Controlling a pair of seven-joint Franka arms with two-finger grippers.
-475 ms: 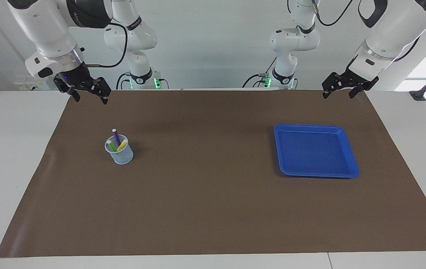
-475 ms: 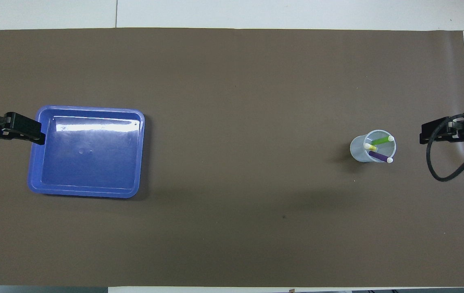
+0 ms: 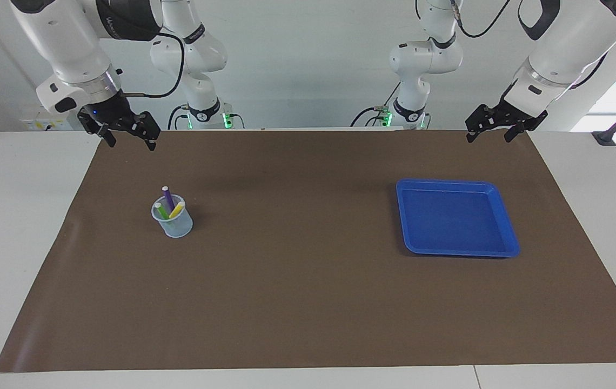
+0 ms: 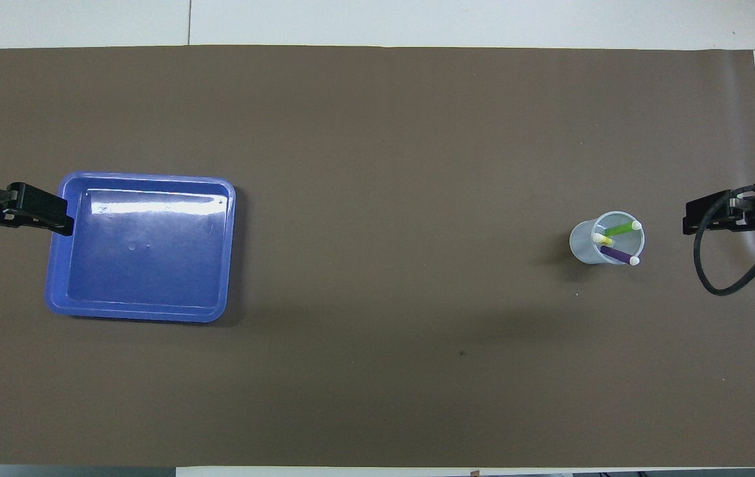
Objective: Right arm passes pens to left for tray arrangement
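Brown paper is covering the white table beneath my two white arms. I am holding my right gripper raised over the paper's edge at my end of the table, its two black fingers standing apart and gripping nothing; a loose black cable is looping from its wrist. Below and forward of that gripper, a small translucent pale-blue cup is standing upright on the paper. The three pens are leaning inside the cup, their pale ends sticking out above its rim: a purple pen reaching highest, a green pen and a yellow pen beside it.

I am holding my left gripper raised over the paper's edge at the left arm's end of the table, its fingers also standing apart with nothing between them. Below and forward of it, the blue plastic tray is lying flat on the paper, with nothing inside. In the overhead view the left gripper's tip is overlapping the tray's rim, but the facing view is showing it well above and clear of the tray. The cup and the tray are sitting well apart, each under its own arm's side.
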